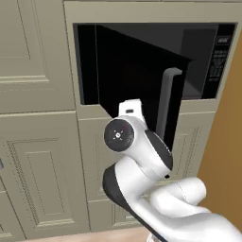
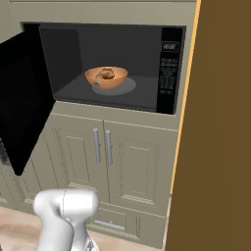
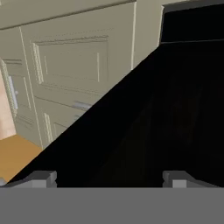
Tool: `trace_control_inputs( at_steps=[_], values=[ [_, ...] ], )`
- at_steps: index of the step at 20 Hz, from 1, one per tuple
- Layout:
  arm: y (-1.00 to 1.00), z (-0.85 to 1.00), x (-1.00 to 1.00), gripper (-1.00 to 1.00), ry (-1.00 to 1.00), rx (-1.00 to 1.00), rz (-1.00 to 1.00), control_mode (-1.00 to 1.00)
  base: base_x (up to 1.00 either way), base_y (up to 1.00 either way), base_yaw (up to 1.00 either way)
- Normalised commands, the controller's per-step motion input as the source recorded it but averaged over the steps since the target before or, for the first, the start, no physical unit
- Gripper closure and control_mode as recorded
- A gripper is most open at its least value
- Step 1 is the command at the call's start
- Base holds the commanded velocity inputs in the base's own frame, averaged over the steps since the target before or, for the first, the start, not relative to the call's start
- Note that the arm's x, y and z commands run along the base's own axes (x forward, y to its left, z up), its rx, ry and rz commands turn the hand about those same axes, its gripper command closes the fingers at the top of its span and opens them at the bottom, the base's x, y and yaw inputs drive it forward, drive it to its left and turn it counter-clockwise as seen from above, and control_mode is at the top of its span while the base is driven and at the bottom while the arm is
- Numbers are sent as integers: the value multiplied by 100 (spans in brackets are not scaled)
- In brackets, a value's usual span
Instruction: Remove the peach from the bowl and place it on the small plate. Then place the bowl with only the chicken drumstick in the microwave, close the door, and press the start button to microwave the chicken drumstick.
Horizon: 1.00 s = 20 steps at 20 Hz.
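The orange bowl (image 2: 106, 78) sits inside the black microwave (image 2: 169, 68) with the brown chicken drumstick (image 2: 105, 74) in it. The black glass door (image 1: 137, 80) stands swung out, partly open, its grey bar handle (image 1: 165, 97) facing the left base camera. The door (image 2: 22, 98) also hangs at the left of the right base view. In the hand view my gripper (image 3: 109, 178) is open, fingertips (image 3: 43, 178) wide apart, pointing close at the dark door face (image 3: 148, 122). The peach and the small plate are out of view.
Beige cabinet doors (image 2: 117, 157) with grey handles run below the microwave. A tall brown panel (image 2: 220, 127) walls off the right side. The button panel (image 2: 168, 66) is on the microwave's right. My white arm (image 1: 142, 160) stands in front of the lower cabinets.
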Motion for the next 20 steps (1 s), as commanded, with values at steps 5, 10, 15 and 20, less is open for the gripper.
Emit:
trace_control_inputs(
  at_steps=[5, 10, 15, 20],
  values=[
    [-91, 28, 47, -100, 0, 0, -1, -100, 0, 0, 0],
    [-54, 26, 93, -100, 0, 0, 0, -100, 0, 0, 0],
    [-21, 8, 100, -100, 0, 1, 0, -100, 0, 0, 0],
    [-31, 6, 97, -100, 0, 2, 0, -100, 0, 0, 0]
  ],
)
